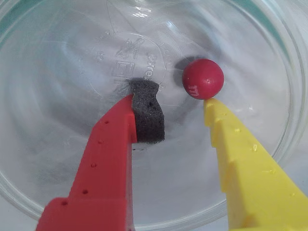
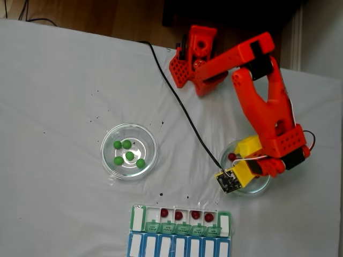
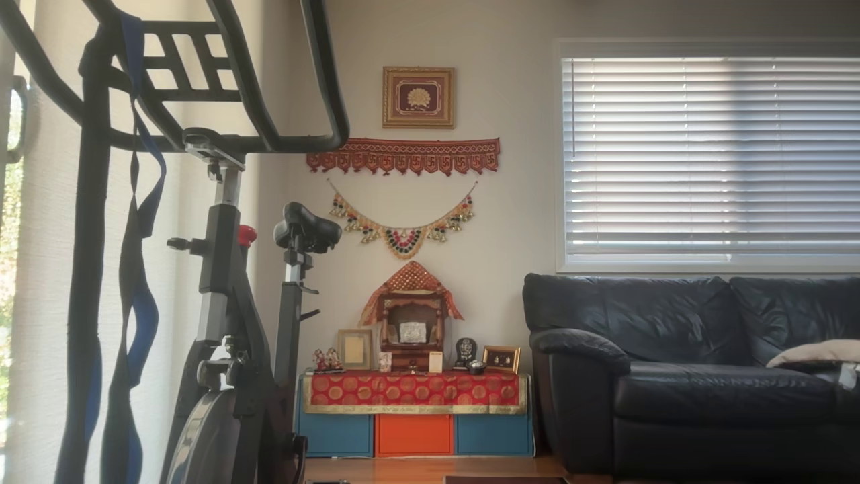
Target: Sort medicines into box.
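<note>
Wrist view: our pincer (image 1: pixel 178 108) stands open inside a glass dish (image 1: pixel 269 57), one red medicine (image 1: pixel 202 78) touching the yellow fingertip; glossy, round, likely rolls, so we'd pinch across its middle

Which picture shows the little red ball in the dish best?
The wrist view: the red ball is big and sharp, just off the yellow finger's tip. In the fixed view it is a tiny dot beside the arm. The other view faces a room.

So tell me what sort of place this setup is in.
Most likely a home living room: a black leather sofa, an exercise bike and a small decorated shrine against the wall in the other view.
</note>
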`<action>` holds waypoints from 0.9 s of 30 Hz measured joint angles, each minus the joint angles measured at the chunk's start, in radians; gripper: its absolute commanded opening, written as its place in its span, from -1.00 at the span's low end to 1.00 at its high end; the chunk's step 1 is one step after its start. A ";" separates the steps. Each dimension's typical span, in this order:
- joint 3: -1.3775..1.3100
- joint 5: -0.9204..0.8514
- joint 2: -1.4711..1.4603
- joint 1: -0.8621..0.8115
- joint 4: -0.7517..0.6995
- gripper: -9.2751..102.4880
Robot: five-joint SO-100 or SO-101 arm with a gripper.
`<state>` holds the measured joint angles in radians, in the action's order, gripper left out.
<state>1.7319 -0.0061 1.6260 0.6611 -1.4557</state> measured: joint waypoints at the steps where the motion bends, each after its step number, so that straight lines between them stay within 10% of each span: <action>1: 0.000 0.005 0.000 0.000 -0.003 -0.52; 27: -0.048 0.049 0.032 0.011 -0.092 -0.52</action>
<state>1.6843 0.0430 1.6582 0.6719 -1.5478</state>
